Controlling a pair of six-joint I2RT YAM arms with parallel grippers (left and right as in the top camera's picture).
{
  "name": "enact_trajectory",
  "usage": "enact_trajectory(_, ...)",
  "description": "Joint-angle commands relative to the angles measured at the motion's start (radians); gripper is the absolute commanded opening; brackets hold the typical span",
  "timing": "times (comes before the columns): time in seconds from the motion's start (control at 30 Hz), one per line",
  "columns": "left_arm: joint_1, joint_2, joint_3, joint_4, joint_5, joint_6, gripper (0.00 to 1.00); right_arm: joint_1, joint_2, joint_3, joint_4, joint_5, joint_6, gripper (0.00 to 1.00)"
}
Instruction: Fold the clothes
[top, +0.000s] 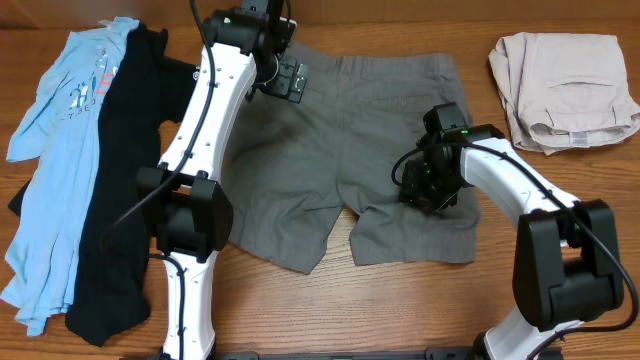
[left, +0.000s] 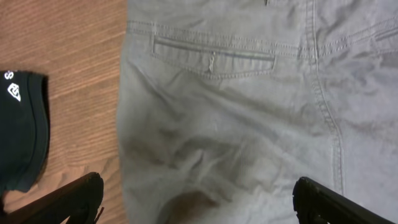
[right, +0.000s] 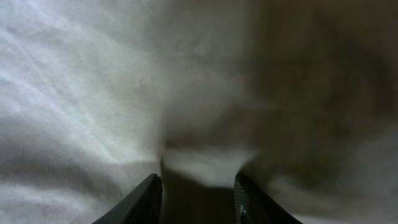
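Note:
The grey-olive shorts (top: 330, 150) lie spread flat in the middle of the table, waist at the far side. My left gripper (top: 285, 75) hovers open over the waist's left corner. In the left wrist view its jaws (left: 196, 199) are wide apart above the shorts (left: 249, 112), near a welt pocket (left: 214, 57). My right gripper (top: 425, 185) is down on the right leg. In the right wrist view its fingers (right: 196, 186) are part open against the shorts (right: 205, 165). The black T-shirt (top: 125, 200) and light-blue shirt (top: 55, 150) lie at the left.
A folded beige garment (top: 565, 90) lies at the far right corner. The black T-shirt's edge (left: 22, 124) shows beside bare wood table (left: 74, 56) in the left wrist view. Bare wood (top: 400, 310) runs along the front of the table.

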Motion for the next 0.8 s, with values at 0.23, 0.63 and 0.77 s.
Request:
enact_trajectory(0.23,-0.002,-0.017,0.007,0.083,0.022,0.053,1.0,-0.116,-0.001,-0.074,0.016,0.12,0.005,0.43)
enact_trajectory(0.63,-0.002,-0.006,0.007,0.149,0.023,0.089,1.0,-0.333,0.01,-0.122,0.017,0.12,-0.069,0.47)
enact_trajectory(0.77,-0.002,0.011,0.006,0.148,0.023,0.09,1.0,-0.414,0.01,-0.122,0.023,0.12,-0.079,0.48)
